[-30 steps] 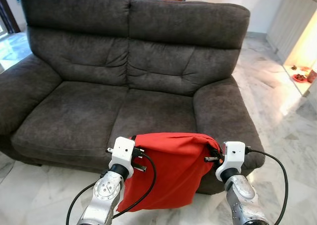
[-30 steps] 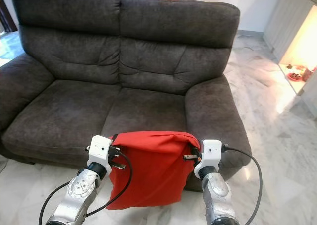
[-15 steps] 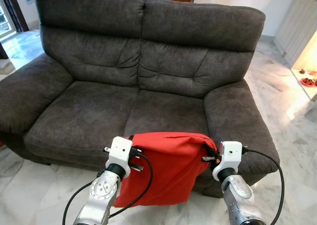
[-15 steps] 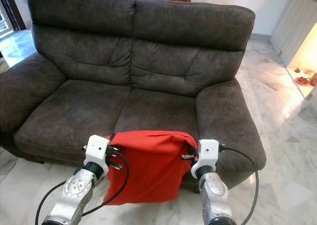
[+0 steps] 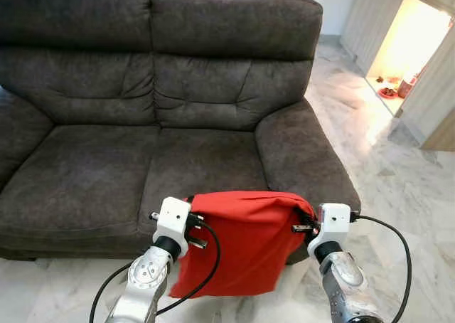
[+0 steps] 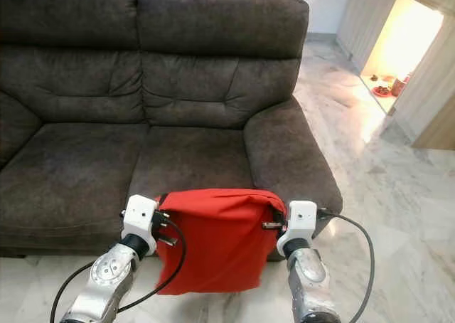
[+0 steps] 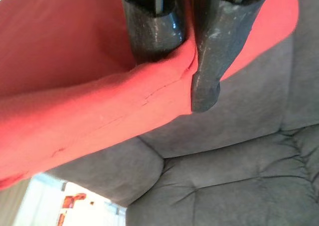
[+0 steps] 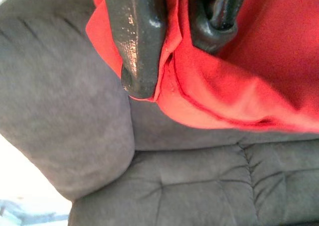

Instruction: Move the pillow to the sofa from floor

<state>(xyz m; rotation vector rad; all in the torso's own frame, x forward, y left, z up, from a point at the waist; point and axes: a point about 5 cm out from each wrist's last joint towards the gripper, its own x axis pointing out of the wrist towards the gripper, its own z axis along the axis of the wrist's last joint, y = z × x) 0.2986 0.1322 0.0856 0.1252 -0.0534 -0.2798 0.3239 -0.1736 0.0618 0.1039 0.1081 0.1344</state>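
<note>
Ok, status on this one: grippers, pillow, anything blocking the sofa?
Left gripper and right gripper each shut on a top corner of the red pillow. Pillow hangs off the floor before the sofa. Seat cushions ahead hold nothing.

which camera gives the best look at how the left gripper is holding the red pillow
The left wrist view: both black fingers clamp the red pillow at its edge. The eye views show the left gripper at the pillow's upper corner, fingers mostly hidden.

Pale marble floor (image 5: 398, 159), bright alcove (image 5: 402, 53)
</note>
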